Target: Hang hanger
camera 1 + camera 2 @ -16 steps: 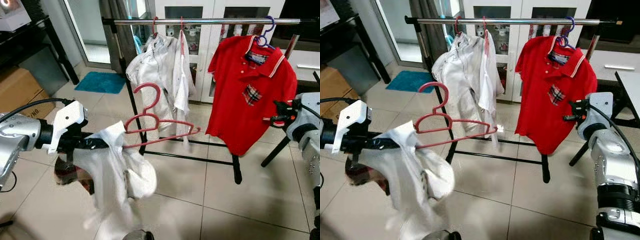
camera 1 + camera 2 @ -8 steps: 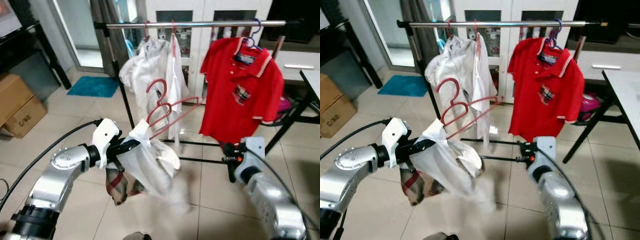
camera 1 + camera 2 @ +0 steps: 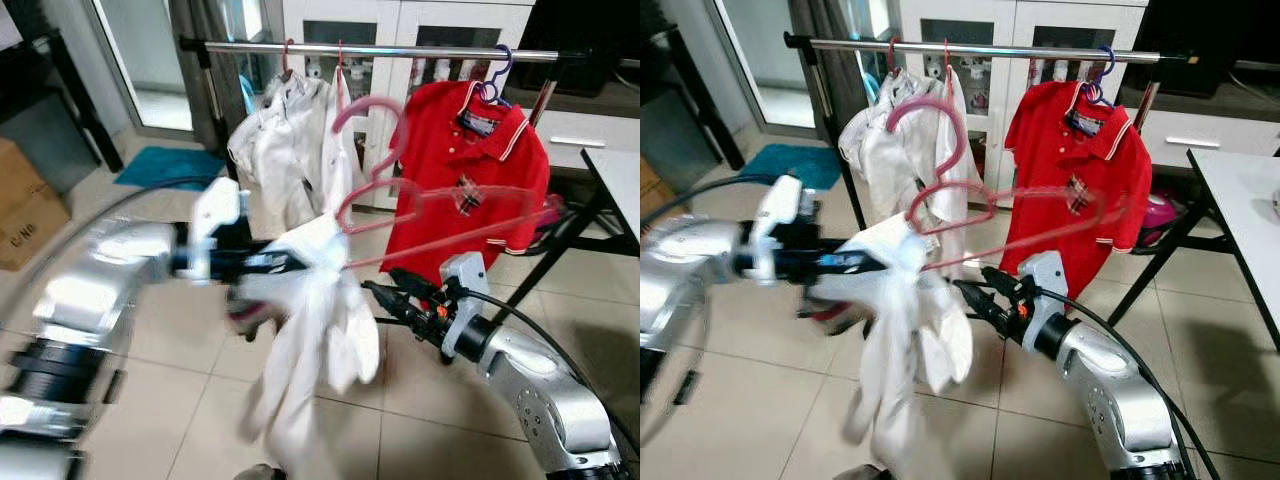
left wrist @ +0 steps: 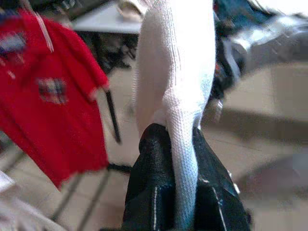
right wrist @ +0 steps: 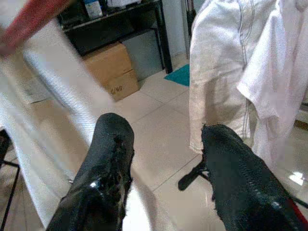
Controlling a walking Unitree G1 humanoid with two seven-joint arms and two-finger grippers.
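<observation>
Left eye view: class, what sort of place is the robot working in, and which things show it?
Probably a room in a home used for drying laundry: a clothes rail holding a red polo shirt and white clothes, a tiled floor, and white cabinets behind.

The pink hanger (image 3: 400, 190) is tilted and motion-blurred, its hook raised toward the rail (image 3: 380, 49) but not on it. A white garment (image 3: 310, 340) droops from its lower end, pinched in the left pincer (image 3: 290, 265).

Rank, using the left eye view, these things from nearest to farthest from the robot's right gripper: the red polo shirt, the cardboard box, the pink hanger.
1. pink hanger: just above the right gripper.
2. red polo shirt: behind it, hung on the rail's right end.
3. cardboard box: far off on the floor, at the left edge.
</observation>
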